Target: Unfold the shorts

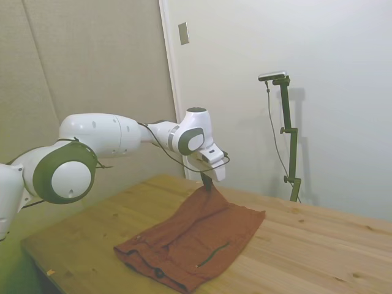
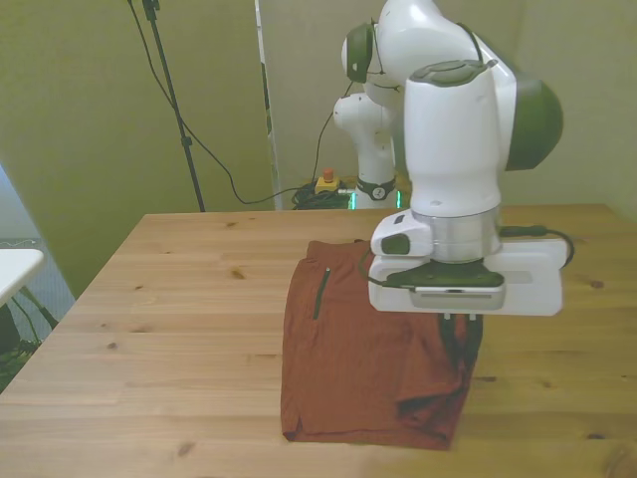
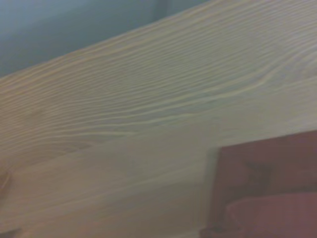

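Rust-red shorts (image 1: 196, 242) lie folded on the wooden table (image 1: 318, 245), near its middle, waistband end toward the side view's near edge. Dark slit pocket (image 1: 213, 254) faces up on the top layer; in the front view it sits on the shorts' left part (image 2: 321, 291). One corner of the cloth is pulled up into a peak at the far end in the side view, right under the gripper (image 1: 209, 182). Dark fingers meet that peak, pinched on the fabric there, as far as the side view shows. In the front view the gripper (image 2: 461, 334) is at the shorts' right edge, its dark fingers showing below the white hand body; cloth there bunches with a dark fold below. Rest of the shorts stays flat on the table. Wrist view is blurred: wood grain and a red cloth corner (image 3: 267, 193) only. White arm (image 1: 98, 138) reaches in low over the table.
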{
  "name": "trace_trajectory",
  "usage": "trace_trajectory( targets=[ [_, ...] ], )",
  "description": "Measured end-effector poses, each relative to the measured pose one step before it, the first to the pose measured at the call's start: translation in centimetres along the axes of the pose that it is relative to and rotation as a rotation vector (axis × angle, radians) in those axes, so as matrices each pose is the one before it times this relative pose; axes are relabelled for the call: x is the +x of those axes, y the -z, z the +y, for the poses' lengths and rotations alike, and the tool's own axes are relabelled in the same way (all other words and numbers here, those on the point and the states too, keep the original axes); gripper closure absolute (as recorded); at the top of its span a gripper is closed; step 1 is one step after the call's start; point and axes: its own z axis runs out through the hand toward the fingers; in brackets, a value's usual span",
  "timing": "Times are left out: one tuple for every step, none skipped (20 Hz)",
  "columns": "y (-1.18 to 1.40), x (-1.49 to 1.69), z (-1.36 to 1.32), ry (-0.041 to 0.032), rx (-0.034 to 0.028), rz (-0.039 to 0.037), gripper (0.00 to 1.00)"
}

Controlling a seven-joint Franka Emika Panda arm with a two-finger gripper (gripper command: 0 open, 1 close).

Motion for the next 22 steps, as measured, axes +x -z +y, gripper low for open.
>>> trace_trajectory(
  targets=[
    [0.05,-0.896,-0.472,0.0176,-0.0074,0.00195,1.0],
    [0.041,-0.921,-0.508,0.02034,-0.00687,0.00663,1.0],
    [0.056,-0.99,-0.555,0.01771,-0.00486,0.00542,1.0],
    [0.047,-1.034,-0.585,0.01615,-0.00153,0.00182,1.0],
    [0.034,-0.916,-0.524,0.01515,-0.00174,0.0042,1.0],
    [0.067,-0.967,-0.565,0.01372,-0.00107,0.00414,1.0],
    [0.087,-0.825,-0.492,0.01106,-0.00095,0.00405,1.0],
    [0.076,-0.76,-0.438,0.00661,-0.00094,0.00183,1.0],
    [0.042,-0.699,-0.387,0.00701,-0.00099,0.00128,1.0],
    [-0.031,-0.626,-0.316,0.0086,-0.00353,0.00296,1.0],
    [-0.067,-0.596,-0.295,0.00952,-0.0036,0.00317,1.0],
    [-0.131,-0.669,-0.328,0.01047,-0.00358,0.00155,1.0],
    [-0.245,-0.69,-0.331,0.01083,-0.00477,0.00105,1.0],
    [-0.271,-0.731,-0.355,0.00922,-0.00334,-0.00161,1.0],
    [-0.31,-0.748,-0.358,0.00949,-0.00366,-0.00195,1.0],
    [-0.347,-0.661,-0.305,0.00861,-0.00544,0.00002,1.0],
    [-0.345,-0.614,-0.267,0.00689,-0.00793,0.00261,1.0],
    [-0.386,-0.567,-0.196,0.00573,-0.01143,0.0011,0.0],
    [-0.429,-0.499,-0.126,0.00807,-0.01463,-0.00034,0.0],
    [-0.504,-0.523,-0.194,0.00806,-0.00931,-0.00142,0.0],
    [-0.545,-0.506,-0.204,0.00776,-0.0075,-0.00179,0.0],
    [-0.566,-0.547,-0.225,0.00963,-0.00833,-0.00059,0.0]
  ],
)
